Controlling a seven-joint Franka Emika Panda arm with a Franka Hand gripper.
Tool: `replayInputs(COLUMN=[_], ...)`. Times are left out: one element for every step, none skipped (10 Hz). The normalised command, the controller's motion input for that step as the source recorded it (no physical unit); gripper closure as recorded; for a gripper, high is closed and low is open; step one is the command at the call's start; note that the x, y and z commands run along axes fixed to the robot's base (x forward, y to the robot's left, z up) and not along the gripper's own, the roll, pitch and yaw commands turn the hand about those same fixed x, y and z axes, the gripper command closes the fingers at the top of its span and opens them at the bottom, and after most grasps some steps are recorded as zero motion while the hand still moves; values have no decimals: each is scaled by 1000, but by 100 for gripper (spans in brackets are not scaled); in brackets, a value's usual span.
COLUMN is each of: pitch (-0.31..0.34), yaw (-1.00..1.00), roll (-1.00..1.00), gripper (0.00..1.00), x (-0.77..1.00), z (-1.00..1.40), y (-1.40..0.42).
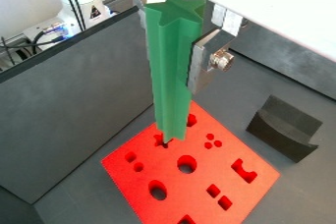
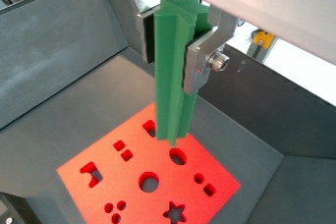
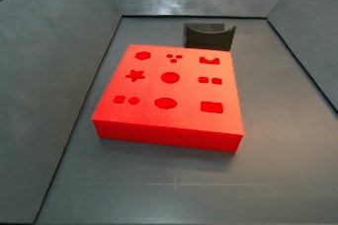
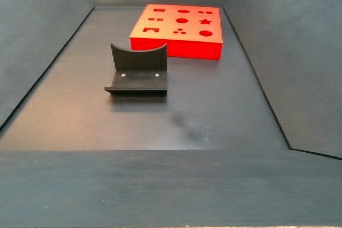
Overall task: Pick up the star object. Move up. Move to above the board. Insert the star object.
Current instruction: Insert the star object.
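End effector [image 2: 178, 31] grips the upright star object [image 1: 172, 71], hanging high above the board [image 3: 169, 111]

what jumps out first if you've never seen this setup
The bright red board lies flat on the dark floor, its top full of shape cutouts. In both wrist views the hand holds the long green star object upright, above the board. The dark fixture stands on the floor beside the board.

Dark grey matte floor [image 4: 201, 102], sloped grey walls [image 3: 53, 81] all round. Fixture [image 4: 136, 70] at 1 o'clock of centre. Even light.
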Motion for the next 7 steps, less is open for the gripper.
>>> replayInputs(pitch=[-53, -71, -21, 0, 0, 0, 3], yaw=[46, 0, 54, 77, 160, 180, 309], roll=[-11, 0, 0, 0, 0, 0, 0], gripper=[100, 100, 100, 100, 100, 100, 100], x=[0, 0, 3, 0, 0, -14, -91], z=[-169, -314, -409, -406, -411, -374, -57], y=[0, 186, 217, 229, 180, 157, 69])
